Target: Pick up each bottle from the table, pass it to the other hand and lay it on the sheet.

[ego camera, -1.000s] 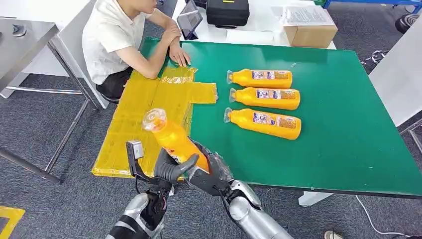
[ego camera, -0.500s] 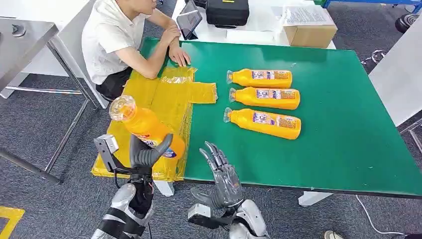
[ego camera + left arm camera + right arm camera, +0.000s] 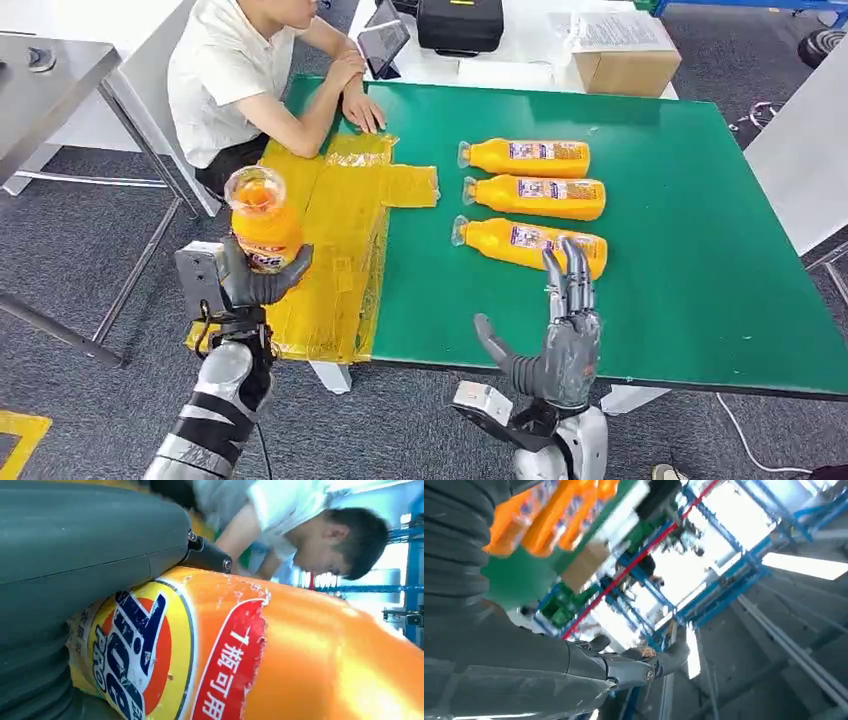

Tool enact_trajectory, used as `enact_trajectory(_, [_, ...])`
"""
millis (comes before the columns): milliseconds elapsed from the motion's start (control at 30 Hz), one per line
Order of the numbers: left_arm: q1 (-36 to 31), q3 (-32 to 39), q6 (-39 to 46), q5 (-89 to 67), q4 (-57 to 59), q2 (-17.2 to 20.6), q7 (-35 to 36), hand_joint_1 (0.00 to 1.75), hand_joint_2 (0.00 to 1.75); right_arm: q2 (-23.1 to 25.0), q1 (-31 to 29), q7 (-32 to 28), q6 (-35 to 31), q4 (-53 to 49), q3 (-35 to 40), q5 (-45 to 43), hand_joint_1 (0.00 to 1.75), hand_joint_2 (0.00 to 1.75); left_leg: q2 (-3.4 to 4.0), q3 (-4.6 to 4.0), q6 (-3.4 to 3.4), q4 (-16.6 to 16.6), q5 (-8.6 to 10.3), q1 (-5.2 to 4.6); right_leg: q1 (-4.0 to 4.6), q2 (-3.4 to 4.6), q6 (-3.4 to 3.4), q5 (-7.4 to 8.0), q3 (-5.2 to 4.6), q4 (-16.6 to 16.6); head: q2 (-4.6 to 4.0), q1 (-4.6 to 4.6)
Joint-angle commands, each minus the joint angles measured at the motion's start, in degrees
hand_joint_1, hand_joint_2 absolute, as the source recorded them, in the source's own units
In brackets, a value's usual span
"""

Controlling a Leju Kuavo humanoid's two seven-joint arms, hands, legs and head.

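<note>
Bottle (image 3: 263, 225) sits gripped upright in left hand (image 3: 250, 280), handoff looks done; right hand (image 3: 560, 340) empty, fingers spread. Next: tip it flat onto yellow sheet (image 3: 330, 250).

This is looking like a lab or test workshop rather than a home. A green work table (image 3: 650, 250) is standing on grey carpet tiles (image 3: 90, 230), with a metal bench (image 3: 50, 70) to one side. A person (image 3: 240, 80) is sitting at the far corner beside a tablet (image 3: 381, 42), a black equipment case (image 3: 458, 22) and a cardboard box (image 3: 628, 68) (papers lying on top). Blue steel racking (image 3: 724, 585) is showing under bright ceiling lights.
</note>
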Motion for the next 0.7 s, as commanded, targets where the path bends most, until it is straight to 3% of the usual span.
enact_trajectory(33, [-14.7, -12.2, 2.6, -30.7, 26.6, 10.4, 11.3, 1.75, 1.75, 1.0, -1.9, -0.2, 0.2, -4.6, -6.1, -7.0, 0.00, 1.75, -0.06, 0.24, -0.11, -0.1, 0.02, 0.04, 0.04, -0.04, -0.11, -0.01, 0.22, -0.1, 0.00, 0.00])
enact_trajectory(133, [-17.5, -12.3, -0.8, -37.1, 32.9, 10.3, 12.2, 1.75, 1.75, -0.7, -2.6, -0.2, 0.2, -1.0, -3.6, -10.3, 0.00, 1.75, 0.08, 0.38, -0.18, 0.0, -0.08, 0.10, 0.09, 0.12, -0.19, -0.08, 0.31, 0.0, 0.00, 0.02])
enact_trajectory(233, [-18.6, -13.0, -2.1, -39.9, 34.1, 10.3, 13.5, 1.75, 1.75, 0.6, -2.6, -0.2, 0.2, -0.1, -2.6, -9.2, 0.00, 1.75, 0.10, 0.40, -0.20, -0.1, -0.03, 0.13, 0.12, 0.09, -0.19, -0.05, 0.32, 0.0, 0.00, 0.02])
enact_trajectory(467, [-21.6, -13.9, -16.1, -50.7, 35.5, 9.0, 18.0, 1.75, 1.75, -2.1, -2.9, -0.2, 0.2, 6.3, 6.8, -16.0, 0.00, 1.75, 0.08, 0.24, -0.14, 0.0, -0.04, 0.16, 0.14, 0.13, -0.12, -0.02, 0.25, 0.0, 0.00, 0.02])
enact_trajectory(700, [-21.6, -13.9, -16.1, -50.7, 35.5, 9.0, 18.0, 1.75, 1.75, -2.1, -2.9, -0.2, 0.2, 6.3, 6.8, -16.0, 0.00, 1.75, 0.07, 0.12, -0.11, 0.0, 0.01, 0.10, 0.08, 0.10, -0.09, 0.00, 0.11, 0.0, 0.00, 0.00])
